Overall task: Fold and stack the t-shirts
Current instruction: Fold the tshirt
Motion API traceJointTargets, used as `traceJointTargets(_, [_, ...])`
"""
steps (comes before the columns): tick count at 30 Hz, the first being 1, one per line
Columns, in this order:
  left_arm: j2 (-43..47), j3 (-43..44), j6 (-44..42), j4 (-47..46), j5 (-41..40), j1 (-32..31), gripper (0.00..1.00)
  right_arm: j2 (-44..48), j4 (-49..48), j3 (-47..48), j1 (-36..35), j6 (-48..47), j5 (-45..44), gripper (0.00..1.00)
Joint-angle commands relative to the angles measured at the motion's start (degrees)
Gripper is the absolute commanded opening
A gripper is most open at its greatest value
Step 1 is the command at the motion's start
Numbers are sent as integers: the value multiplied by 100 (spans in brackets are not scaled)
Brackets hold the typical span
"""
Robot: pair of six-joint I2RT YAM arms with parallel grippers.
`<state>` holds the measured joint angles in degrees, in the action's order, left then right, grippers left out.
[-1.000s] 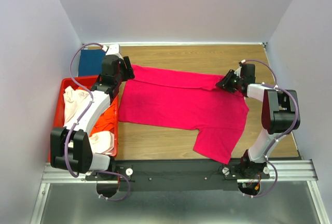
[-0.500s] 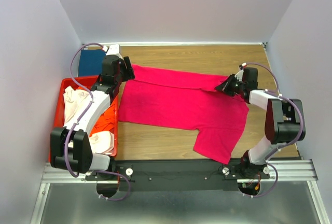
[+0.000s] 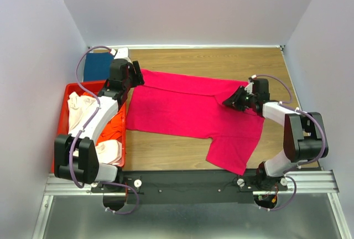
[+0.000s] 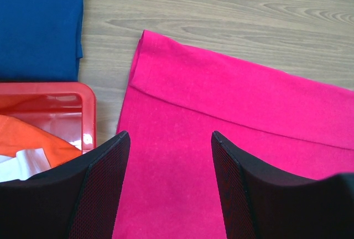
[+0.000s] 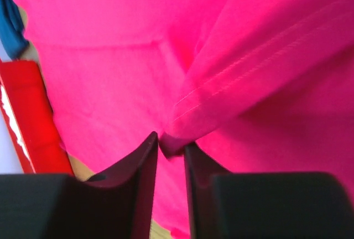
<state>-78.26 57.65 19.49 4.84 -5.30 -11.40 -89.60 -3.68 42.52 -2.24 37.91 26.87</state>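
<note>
The magenta-pink t-shirt (image 3: 188, 109) lies spread across the wooden table, its far edge folded over. My right gripper (image 3: 228, 100) is shut on a pinch of the shirt's hemmed edge (image 5: 172, 144) and holds it lifted over the shirt body (image 5: 110, 73). My left gripper (image 3: 137, 77) is open and empty, hovering over the shirt's far left corner (image 4: 145, 73); pink cloth (image 4: 166, 183) shows between its jaws. The dark blue t-shirt (image 3: 97, 66) lies folded at the far left, also in the left wrist view (image 4: 38, 23). Orange (image 3: 115, 125) and cream-white (image 3: 80, 106) shirts lie in the crate.
The red plastic crate (image 3: 70, 89) stands at the left, beside the left arm, its corner in the left wrist view (image 4: 83, 100). Grey walls close in the table at the back and both sides. Bare wood (image 3: 221, 62) shows beyond the pink shirt.
My right gripper has moved left and toward the near side, dragging the pinched edge of the pink shirt over its body. The left arm has stayed in place.
</note>
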Motion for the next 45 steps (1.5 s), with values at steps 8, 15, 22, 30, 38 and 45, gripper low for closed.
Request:
traceJointTargets(8, [-128, 194, -68, 78, 82, -82, 68, 213, 930, 467, -488, -573, -804, 46])
traceJointTargets(15, [-111, 203, -68, 96, 126, -91, 68, 672, 1010, 626, 154, -1049, -1570, 41])
traceJointTargets(22, [-76, 194, -85, 105, 126, -117, 68, 479, 88, 274, 856, -1031, -1545, 37])
traceJointTargets(30, [-93, 203, -103, 105, 135, -152, 68, -83, -291, 151, 1278, -1084, -1484, 35])
traceJointTargets(38, [-128, 203, -112, 131, 126, -161, 68, -690, -598, 362, 1305, -1356, -983, 45])
traceJointTargets(45, [-190, 221, -112, 131, 134, -170, 68, -1041, -783, 660, 1305, -1541, -228, 46])
